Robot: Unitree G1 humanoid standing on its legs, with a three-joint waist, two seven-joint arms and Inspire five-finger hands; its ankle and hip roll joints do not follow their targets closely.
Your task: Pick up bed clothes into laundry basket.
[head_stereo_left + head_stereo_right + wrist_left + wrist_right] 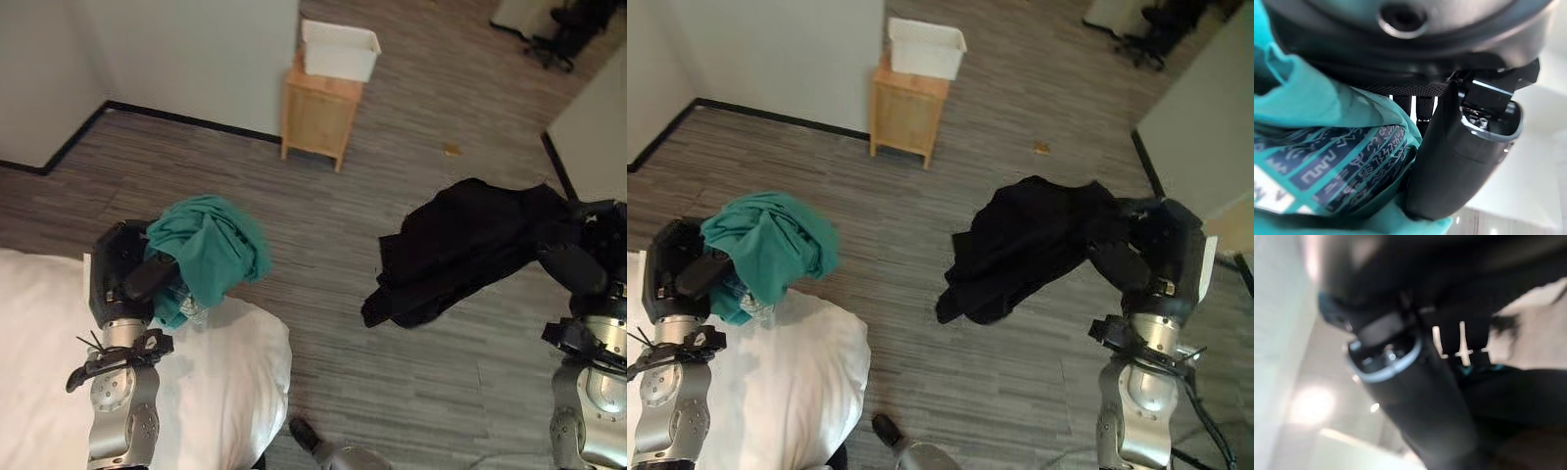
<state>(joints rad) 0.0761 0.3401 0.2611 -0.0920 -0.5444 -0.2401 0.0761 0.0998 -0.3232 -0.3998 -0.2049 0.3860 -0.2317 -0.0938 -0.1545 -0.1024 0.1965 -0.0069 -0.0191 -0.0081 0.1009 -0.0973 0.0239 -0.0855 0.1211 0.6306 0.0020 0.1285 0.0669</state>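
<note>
**Both hands loaded, basket up ahead**

Hands first: your left hand [132,269] is clenched round a bunched teal garment [211,245], with the thumb pinning the cloth in the left wrist view, and it is held up above the corner of the white bed [225,372] so nothing trails on the bedding. Your right hand [1156,250] grips a black garment [1038,240]; the loose part drapes toward 9 o'clock from the hand, hanging clear above the wooden floor [392,166]. Holding both high keeps the cloth off the floor while you move.

At 12 o'clock a white basket [338,49] sits on top of a small wooden cabinet [318,113] against the wall, well apart from both hands. I judge that neither garment is in it yet, so you need to close that gap.
</note>
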